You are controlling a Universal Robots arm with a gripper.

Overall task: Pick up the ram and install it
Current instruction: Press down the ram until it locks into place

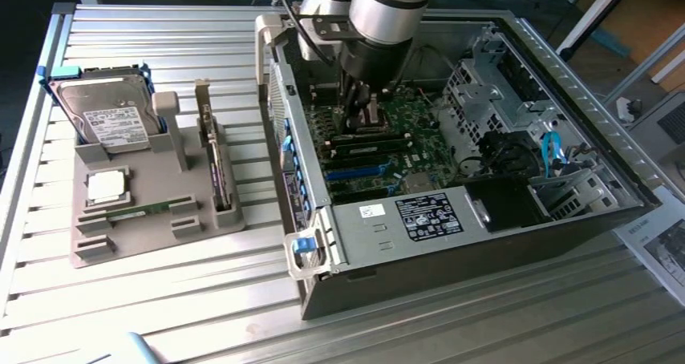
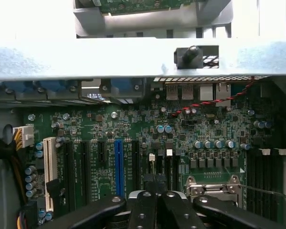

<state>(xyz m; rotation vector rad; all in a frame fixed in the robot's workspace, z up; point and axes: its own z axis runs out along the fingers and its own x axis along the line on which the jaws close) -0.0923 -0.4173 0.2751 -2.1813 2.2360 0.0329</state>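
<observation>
The gripper [image 1: 362,111] is seen lowered inside the open PC case [image 1: 557,220], right over the motherboard [image 2: 133,129], jaws closed all the way. Nothing is pinched between them. One ram [image 1: 140,212] stick is left standing on edge in the grey holder tray [image 1: 139,244] on the slatted surface [image 1: 160,308], beside the case, near the silver processor chip [image 1: 105,186]
</observation>
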